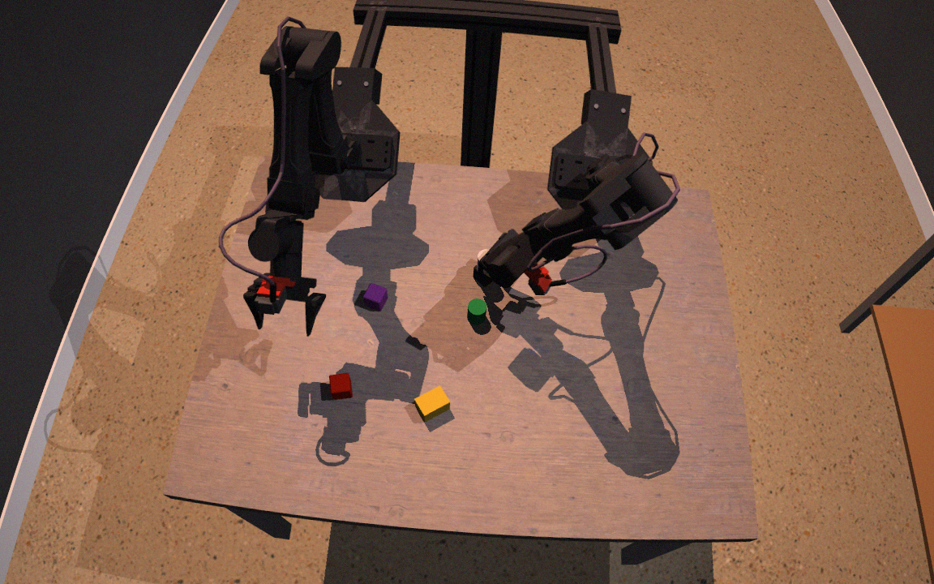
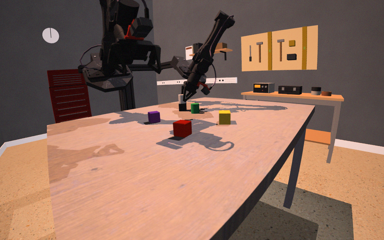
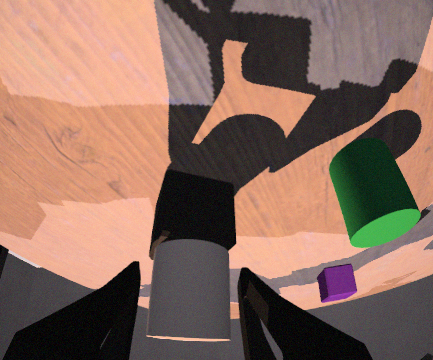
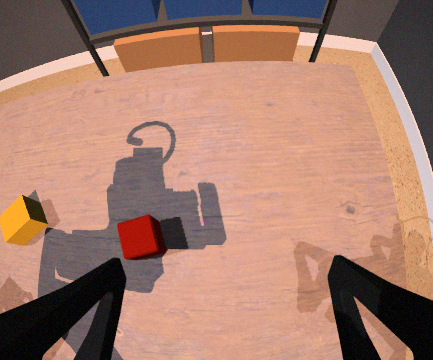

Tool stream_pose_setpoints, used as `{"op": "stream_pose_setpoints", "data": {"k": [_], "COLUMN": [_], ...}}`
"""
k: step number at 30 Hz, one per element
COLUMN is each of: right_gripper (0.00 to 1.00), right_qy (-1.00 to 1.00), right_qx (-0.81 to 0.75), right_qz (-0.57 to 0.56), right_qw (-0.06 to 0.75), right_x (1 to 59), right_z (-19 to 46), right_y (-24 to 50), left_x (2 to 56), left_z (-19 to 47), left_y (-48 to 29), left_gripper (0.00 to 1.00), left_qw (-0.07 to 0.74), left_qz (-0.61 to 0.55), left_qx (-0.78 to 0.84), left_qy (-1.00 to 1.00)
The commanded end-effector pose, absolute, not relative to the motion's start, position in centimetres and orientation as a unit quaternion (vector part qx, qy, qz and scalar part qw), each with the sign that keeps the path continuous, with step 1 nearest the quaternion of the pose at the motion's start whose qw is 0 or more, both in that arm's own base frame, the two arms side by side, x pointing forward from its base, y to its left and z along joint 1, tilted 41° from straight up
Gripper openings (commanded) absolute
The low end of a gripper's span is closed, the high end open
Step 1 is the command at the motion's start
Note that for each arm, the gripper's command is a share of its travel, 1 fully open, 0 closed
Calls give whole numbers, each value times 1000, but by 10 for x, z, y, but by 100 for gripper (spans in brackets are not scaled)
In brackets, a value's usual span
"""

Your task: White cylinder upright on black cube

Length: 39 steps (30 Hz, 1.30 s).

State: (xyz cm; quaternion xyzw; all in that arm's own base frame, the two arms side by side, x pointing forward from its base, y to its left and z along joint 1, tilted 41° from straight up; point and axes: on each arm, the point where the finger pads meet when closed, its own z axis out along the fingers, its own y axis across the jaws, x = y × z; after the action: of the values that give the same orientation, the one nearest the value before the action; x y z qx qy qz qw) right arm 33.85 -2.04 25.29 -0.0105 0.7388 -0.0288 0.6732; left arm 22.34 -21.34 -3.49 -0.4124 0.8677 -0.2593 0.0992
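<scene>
The white cylinder (image 3: 190, 290) stands upright on the black cube (image 3: 195, 207), which sits on the table; the stack also shows in the exterior view, cylinder (image 2: 181, 98) on cube (image 2: 182, 106). My left gripper (image 3: 189, 274) is around the cylinder with its fingers open and a small gap on each side. In the top view the left gripper (image 1: 488, 279) hides most of the stack. My right gripper (image 1: 285, 319) is open and empty, held above the table's far side, away from the stack.
A green cylinder (image 1: 476, 310) stands close beside the stack. A purple cube (image 1: 374, 295), a red cube (image 1: 340, 385) and a yellow cube (image 1: 432, 401) lie further out on the table.
</scene>
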Motion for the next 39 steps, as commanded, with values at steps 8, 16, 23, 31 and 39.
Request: {"op": "stream_pose_setpoints", "data": {"k": [8, 16, 23, 31, 39], "right_gripper": [100, 100, 100, 100, 100], "right_qy": [725, 725, 725, 725, 725], "right_qx": [-12, -12, -12, -12, -12], "right_qz": [-28, -28, -28, -28, -28], "right_qw": [688, 688, 688, 688, 688], "right_x": [339, 339, 339, 339, 339], "right_z": [270, 270, 270, 270, 270], "right_y": [-21, -21, -21, -21, -21], "left_x": [217, 208, 193, 198, 196], "left_z": [-23, -5, 19, 31, 28], "left_y": [-208, -202, -190, -184, -178], "left_gripper": [62, 100, 100, 100, 100], "left_qw": [91, 97, 103, 114, 207], "left_qz": [-252, -250, -266, -255, -184], "left_qx": [-410, -412, -410, -399, -247], "left_qy": [872, 871, 866, 873, 928]}}
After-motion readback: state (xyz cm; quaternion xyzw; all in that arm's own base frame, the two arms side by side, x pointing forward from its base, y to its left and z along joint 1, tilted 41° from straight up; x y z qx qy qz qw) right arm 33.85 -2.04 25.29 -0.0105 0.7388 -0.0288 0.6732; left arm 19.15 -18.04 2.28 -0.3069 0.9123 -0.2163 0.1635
